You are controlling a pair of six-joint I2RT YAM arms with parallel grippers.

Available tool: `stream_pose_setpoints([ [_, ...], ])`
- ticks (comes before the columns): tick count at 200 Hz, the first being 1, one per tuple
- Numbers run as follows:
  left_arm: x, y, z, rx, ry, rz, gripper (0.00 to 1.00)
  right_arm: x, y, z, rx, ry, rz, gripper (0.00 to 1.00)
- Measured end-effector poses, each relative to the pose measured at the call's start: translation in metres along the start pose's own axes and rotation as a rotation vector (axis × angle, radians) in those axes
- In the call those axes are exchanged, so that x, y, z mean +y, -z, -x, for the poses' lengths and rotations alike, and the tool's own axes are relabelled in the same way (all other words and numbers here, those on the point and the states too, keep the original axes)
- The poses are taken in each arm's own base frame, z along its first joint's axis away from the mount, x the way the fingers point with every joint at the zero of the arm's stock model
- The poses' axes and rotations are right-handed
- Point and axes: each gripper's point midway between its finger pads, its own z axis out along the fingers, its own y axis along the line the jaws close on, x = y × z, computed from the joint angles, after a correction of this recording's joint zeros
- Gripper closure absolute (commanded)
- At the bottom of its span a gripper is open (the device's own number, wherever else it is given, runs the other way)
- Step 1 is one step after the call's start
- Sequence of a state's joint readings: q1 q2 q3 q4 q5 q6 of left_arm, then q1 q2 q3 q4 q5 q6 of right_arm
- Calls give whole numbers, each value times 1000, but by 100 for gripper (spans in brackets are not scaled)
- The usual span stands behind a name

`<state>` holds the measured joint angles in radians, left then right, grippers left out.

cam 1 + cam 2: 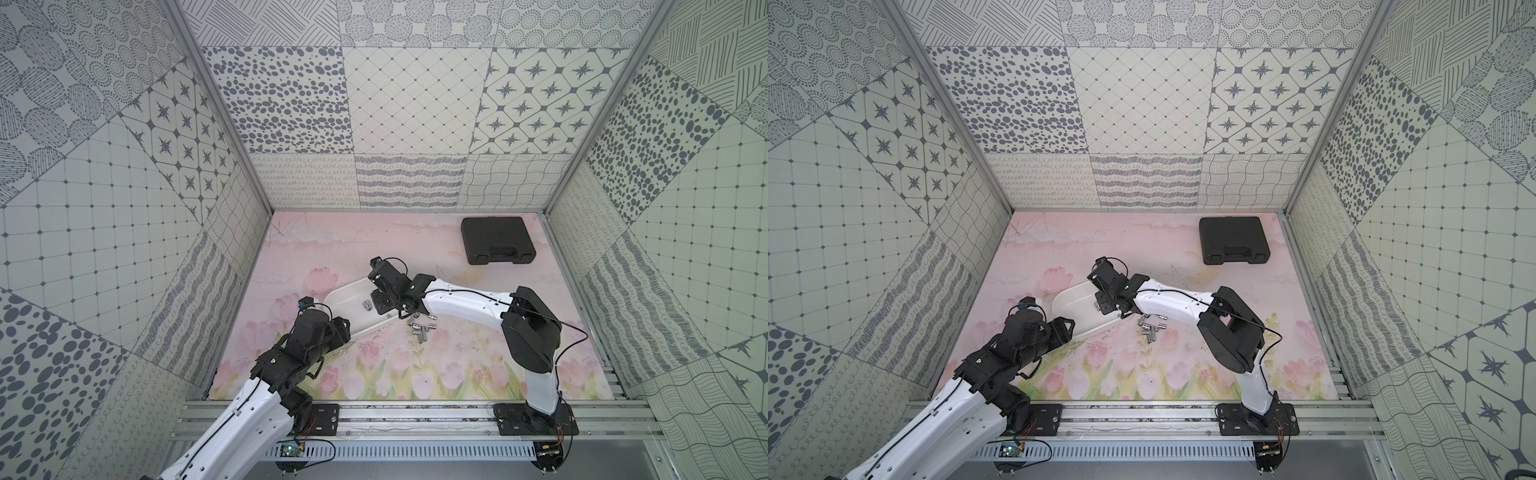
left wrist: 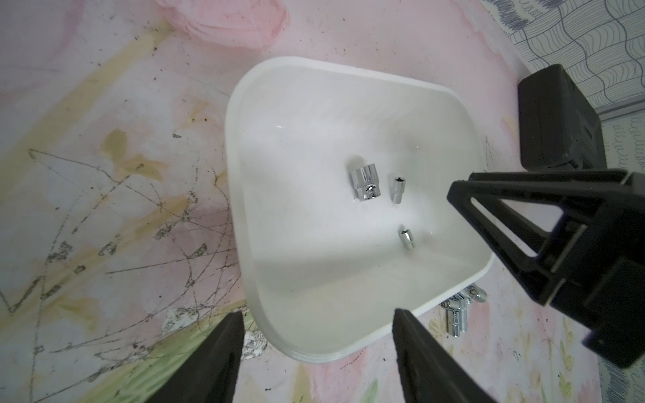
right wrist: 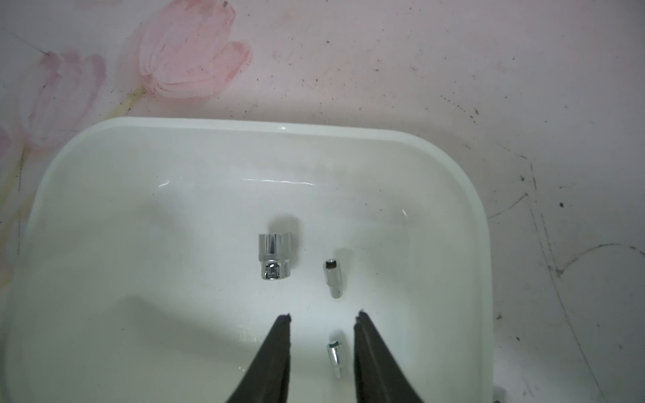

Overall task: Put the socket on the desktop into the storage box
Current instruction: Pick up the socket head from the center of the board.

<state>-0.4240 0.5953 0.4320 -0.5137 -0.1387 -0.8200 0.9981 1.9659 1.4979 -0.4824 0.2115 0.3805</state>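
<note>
Over the storage box [image 3: 279, 125], the right gripper [image 3: 323, 314] hung with its fingers parted and nothing between them. Directly beneath the gap a slim socket [image 3: 334, 356] appeared to lie on its side on the box floor. Its long axis ran along the gap rather than across it. Its open end faced a second slim socket [image 3: 332, 278], which lay almost parallel a little further in. Beside that one lay a large socket [image 3: 275, 256], also on its side. How these axes ran in the scene could not be told, since the gripper hid the slim ones from above.

By my reading, the step in hand was the drop-off of one socket, and that drop-off looked complete.

Left of the box and nearer, the left gripper [image 2: 317, 314] hovered just above its near corner, fingers wide and holding nothing.

Outward again, a heap of sockets [image 1: 419, 328] sat on the desktop [image 3: 419, 69], just right of the box's near edge, touching one another. The next move would probably call for the right gripper to rise over the rim and swing right and near. It would then close across the long axis of a socket at the heap's edge. A black tool case [image 1: 497, 240] lay far right, well apart.
</note>
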Motion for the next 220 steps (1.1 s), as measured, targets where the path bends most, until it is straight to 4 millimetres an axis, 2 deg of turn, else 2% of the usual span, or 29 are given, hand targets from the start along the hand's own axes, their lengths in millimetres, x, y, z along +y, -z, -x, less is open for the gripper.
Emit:
stream_pose_setpoints([
  [16, 0, 0, 0, 1, 0, 1, 28, -1, 6, 3, -12, 6, -3, 55],
  [34, 0, 0, 0, 1, 0, 1, 28, -7, 24, 10, -49, 23, -11, 55],
  [65, 0, 0, 0, 2, 0, 1, 28, -37, 81, 9, -136, 44, -60, 53],
  [73, 0, 0, 0, 2, 0, 2, 28, -44, 89, 10, -159, 35, -70, 53],
  [81, 0, 0, 0, 2, 0, 2, 28, -55, 97, 3, -178, 25, -78, 53],
  [95, 0, 0, 0, 2, 0, 3, 28, -88, 106, -25, -154, -2, -124, 53],
  [100, 0, 0, 0, 3, 0, 3, 28, -93, 107, -29, -149, -7, -132, 53],
  [102, 0, 0, 0, 2, 0, 3, 28, -102, 106, -37, -138, -15, -146, 53],
  [106, 0, 0, 0, 2, 0, 2, 28, -106, 106, -41, -132, -19, -151, 53],
  [112, 0, 0, 0, 2, 0, 3, 28, -121, 102, -56, -101, -31, -180, 53],
  [120, 1, -1, 0, 3, 0, 3, 28, -130, 98, -67, -79, -40, -194, 53],
  [136, 1, -1, -1, 3, -1, 5, 28, -140, 87, -95, -10, -42, -205, 53],
  [144, 1, -1, -1, 4, -1, 6, 28, -140, 84, -103, 12, -39, -203, 53],
  [171, 2, -2, -1, 9, -2, 13, 28, -137, 76, -108, 29, -36, -187, 53],
  [220, 3, -4, -3, 17, -3, 20, 28, -131, 46, -118, 98, -10, -172, 54],
])
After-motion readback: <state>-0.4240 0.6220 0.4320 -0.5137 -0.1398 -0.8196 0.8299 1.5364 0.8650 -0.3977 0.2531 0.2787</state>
